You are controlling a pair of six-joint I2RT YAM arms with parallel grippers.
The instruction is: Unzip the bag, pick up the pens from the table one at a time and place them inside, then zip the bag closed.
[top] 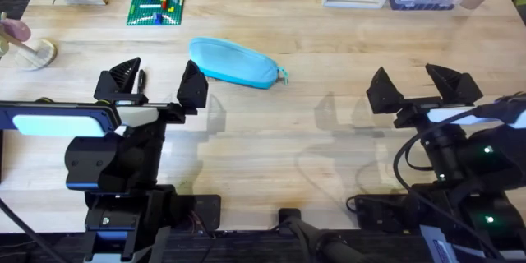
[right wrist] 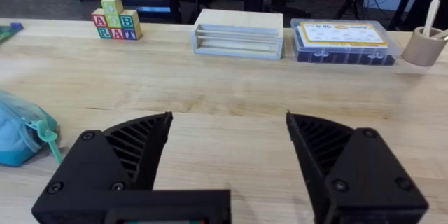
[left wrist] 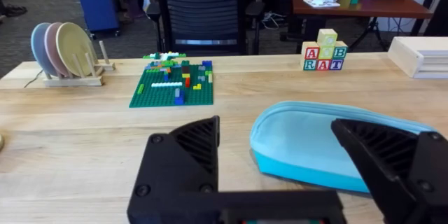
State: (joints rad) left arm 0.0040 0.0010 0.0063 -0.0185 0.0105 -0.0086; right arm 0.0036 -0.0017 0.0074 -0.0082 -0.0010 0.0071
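Clearly the bag (top: 234, 62) lies just ahead-right of the left end effector (top: 148, 86), long axis crosswise, zipper pull toward the farther right end effector (top: 423, 89); both spread wide.

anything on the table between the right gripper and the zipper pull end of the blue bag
Nothing visible. In the overhead view, bare table lies between the right gripper and the bag, whose zipper pull points toward that side. The right wrist view shows the same open wood beside the pull.
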